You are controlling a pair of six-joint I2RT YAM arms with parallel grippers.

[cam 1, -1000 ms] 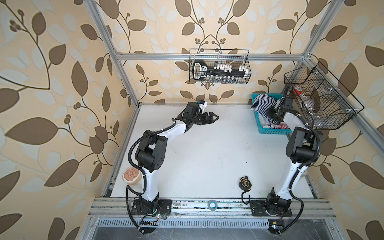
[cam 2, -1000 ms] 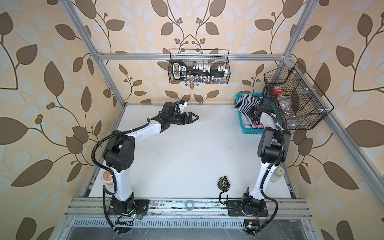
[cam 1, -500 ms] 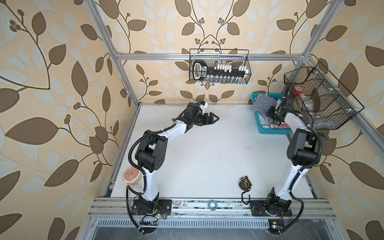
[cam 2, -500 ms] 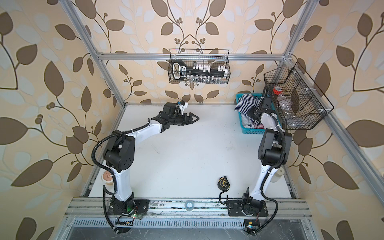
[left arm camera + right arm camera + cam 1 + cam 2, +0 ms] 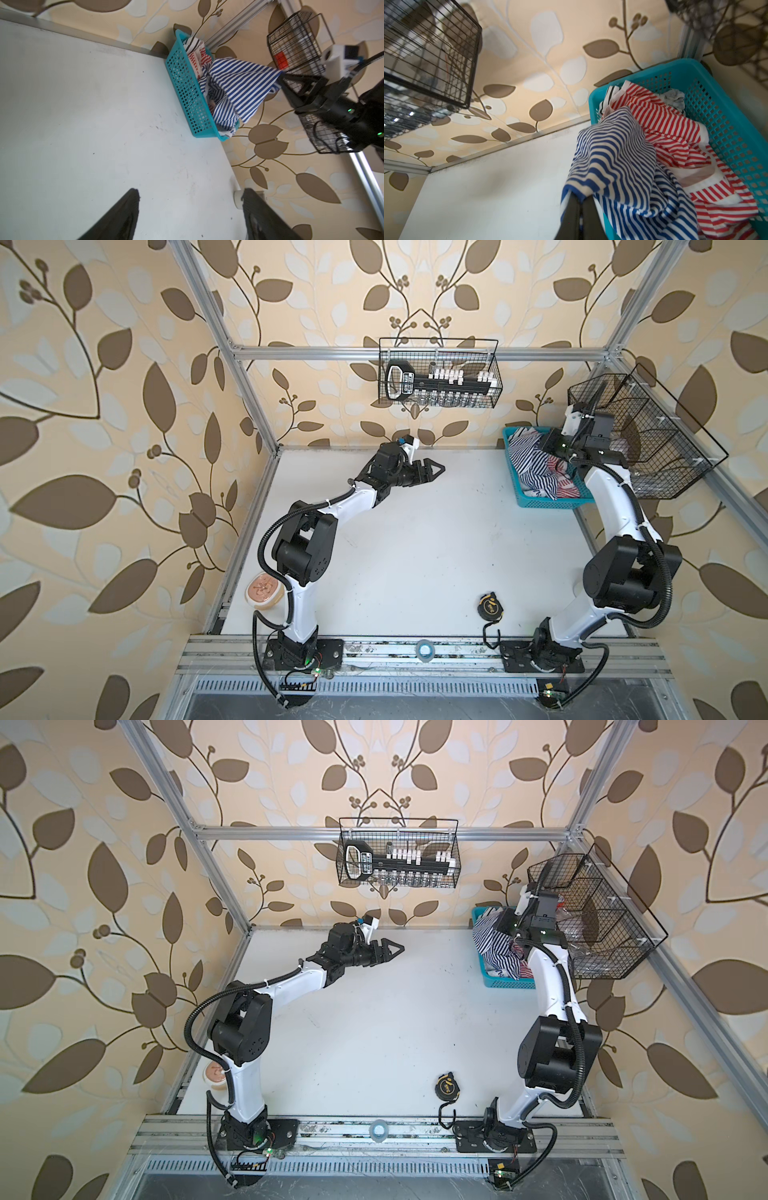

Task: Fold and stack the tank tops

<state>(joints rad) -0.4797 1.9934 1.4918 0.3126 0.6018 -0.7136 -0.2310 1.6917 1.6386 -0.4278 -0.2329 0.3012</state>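
Note:
At the table's far right corner stands a teal basket (image 5: pixel 540 502) (image 5: pixel 182 87) holding the tank tops. My right gripper (image 5: pixel 581 197) (image 5: pixel 281 73) is shut on a fold of the navy-and-white tank top (image 5: pixel 612 158) (image 5: pixel 532 460) (image 5: pixel 239 87), which hangs stretched up from the basket. The red-and-white tank top (image 5: pixel 675 133) (image 5: pixel 561 485) lies crumpled inside, partly under the navy one. My left gripper (image 5: pixel 438 467) (image 5: pixel 399 948) (image 5: pixel 190 193) hovers open and empty over the back middle of the table, well left of the basket.
A wire basket of tools (image 5: pixel 438 379) hangs on the back wall, and another wire basket (image 5: pixel 648 439) hangs just right of my right arm. A tape measure (image 5: pixel 491 605), a tape roll (image 5: pixel 424 649) and a round tub (image 5: pixel 264 589) sit near the front.
My right gripper has shut on the navy-and-white top and raised it out of the basket. The left gripper's jaws have narrowed a little; that arm has barely moved.

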